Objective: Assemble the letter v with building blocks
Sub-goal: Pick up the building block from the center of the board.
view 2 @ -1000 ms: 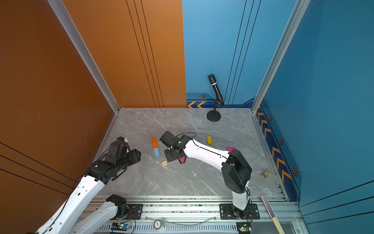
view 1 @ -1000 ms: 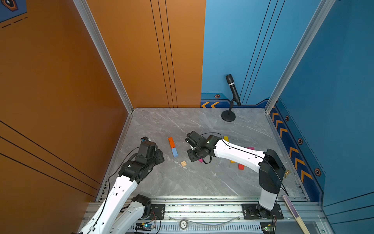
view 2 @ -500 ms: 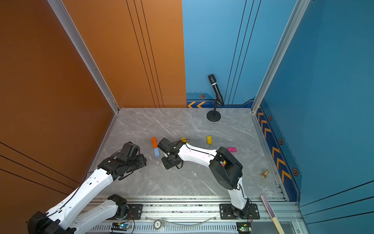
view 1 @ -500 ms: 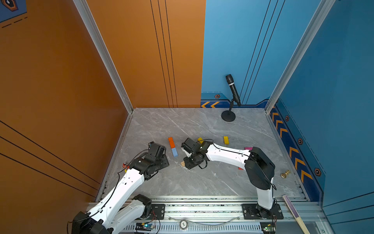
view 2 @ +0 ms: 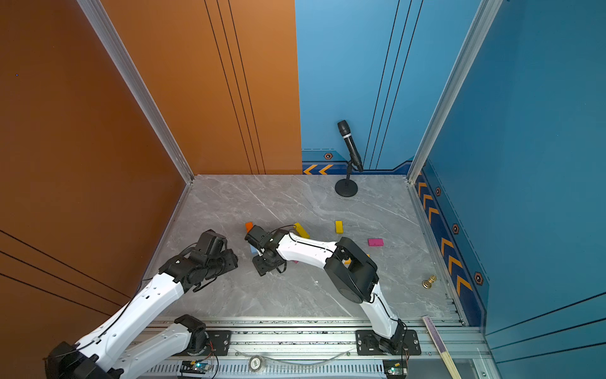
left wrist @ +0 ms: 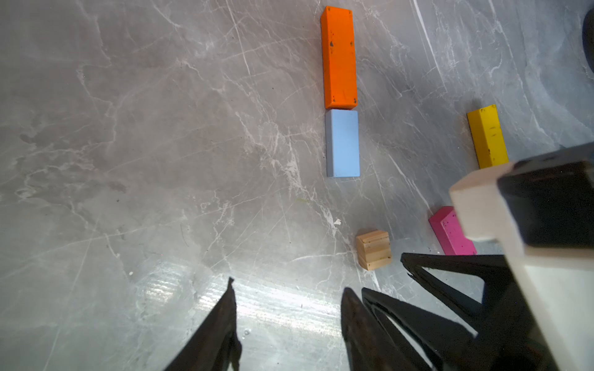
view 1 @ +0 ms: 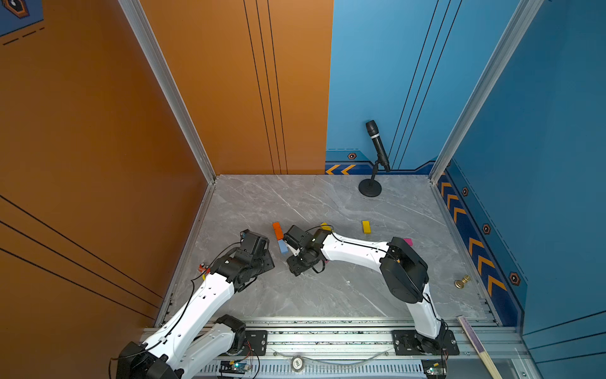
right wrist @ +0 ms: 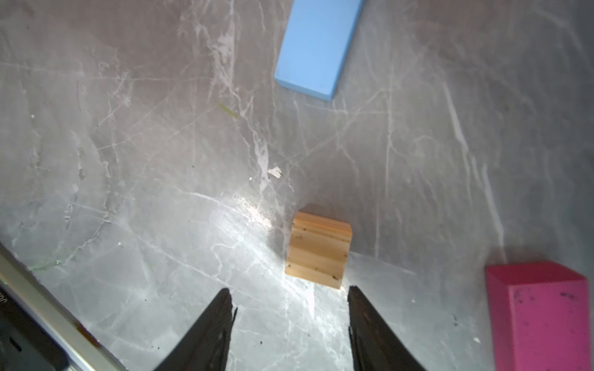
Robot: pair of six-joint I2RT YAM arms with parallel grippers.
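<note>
A robot lab's test booth. Orange panels (view 1: 229, 82) and blue panels (view 1: 377, 65) wall a marble-look surface (view 1: 295, 203); robot arms (view 1: 354, 251) bolt onto an aluminium rail (view 1: 328, 333).

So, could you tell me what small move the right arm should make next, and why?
Probably ease the right tool forward, shifting slightly sideways, until the wooden cube sits between its jaws. The jaws stand open and empty, and the cube rests on the table just beyond the tips, a little off their centre line.
</note>
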